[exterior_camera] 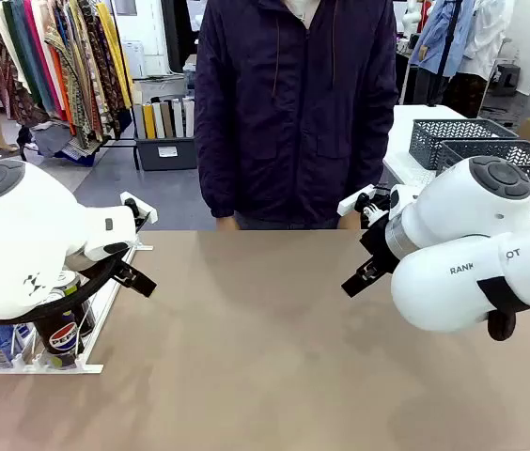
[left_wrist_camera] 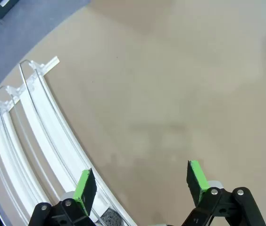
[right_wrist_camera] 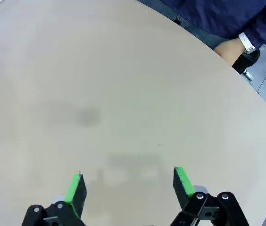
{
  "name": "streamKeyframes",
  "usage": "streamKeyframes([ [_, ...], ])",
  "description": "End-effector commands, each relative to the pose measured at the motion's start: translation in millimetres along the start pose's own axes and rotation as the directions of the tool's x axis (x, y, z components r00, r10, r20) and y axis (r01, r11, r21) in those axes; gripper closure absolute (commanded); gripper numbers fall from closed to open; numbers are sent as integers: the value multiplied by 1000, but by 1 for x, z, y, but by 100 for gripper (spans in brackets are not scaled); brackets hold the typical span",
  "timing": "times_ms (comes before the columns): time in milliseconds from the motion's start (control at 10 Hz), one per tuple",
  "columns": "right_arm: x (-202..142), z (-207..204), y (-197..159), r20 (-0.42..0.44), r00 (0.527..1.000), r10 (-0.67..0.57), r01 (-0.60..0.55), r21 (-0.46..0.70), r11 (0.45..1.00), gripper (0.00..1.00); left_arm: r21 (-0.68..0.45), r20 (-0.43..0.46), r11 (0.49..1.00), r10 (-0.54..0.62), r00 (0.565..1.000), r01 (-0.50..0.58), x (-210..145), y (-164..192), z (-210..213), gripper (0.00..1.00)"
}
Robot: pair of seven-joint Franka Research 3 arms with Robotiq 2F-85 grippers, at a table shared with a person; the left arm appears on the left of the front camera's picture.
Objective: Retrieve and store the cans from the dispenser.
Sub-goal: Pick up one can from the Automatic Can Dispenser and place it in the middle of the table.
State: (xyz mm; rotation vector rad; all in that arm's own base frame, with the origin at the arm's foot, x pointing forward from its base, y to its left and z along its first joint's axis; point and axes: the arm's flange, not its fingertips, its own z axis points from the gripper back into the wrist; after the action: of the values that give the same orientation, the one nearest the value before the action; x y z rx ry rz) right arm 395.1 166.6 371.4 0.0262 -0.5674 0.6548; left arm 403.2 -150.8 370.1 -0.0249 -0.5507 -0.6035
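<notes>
The right arm [exterior_camera: 462, 282] carries dark letters on its white shell: "RANK" and, further along, "OT" (the curve cuts off the rest). The black can [exterior_camera: 62, 336] in the rack [exterior_camera: 35, 366] shows a red-white-blue Pepsi mark, its lettering partly hidden.

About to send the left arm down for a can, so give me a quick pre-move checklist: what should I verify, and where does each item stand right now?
1. Open left tool: ok, nothing between its pads.
2. Open right tool: ok, over bare table.
3. Can available: ok, a Pepsi can stands at the near end of the dispenser.
4. Aim on a can: not ok, the left tool faces mostly bare table beside the dispenser.
5. Clear of person's hand: ok, it is at the far table edge.
</notes>
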Motion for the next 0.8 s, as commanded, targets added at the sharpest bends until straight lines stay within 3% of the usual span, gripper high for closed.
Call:
streamKeyframes([
  [0,0,0,0,0,1000,0,0,0,1000,0,0,1,1000,0,1000,0,0,0,0,0],
  [700,0,0,0,0,1000,0,0,0,1000,0,0,1,1000,0,1000,0,0,0,0,0],
])
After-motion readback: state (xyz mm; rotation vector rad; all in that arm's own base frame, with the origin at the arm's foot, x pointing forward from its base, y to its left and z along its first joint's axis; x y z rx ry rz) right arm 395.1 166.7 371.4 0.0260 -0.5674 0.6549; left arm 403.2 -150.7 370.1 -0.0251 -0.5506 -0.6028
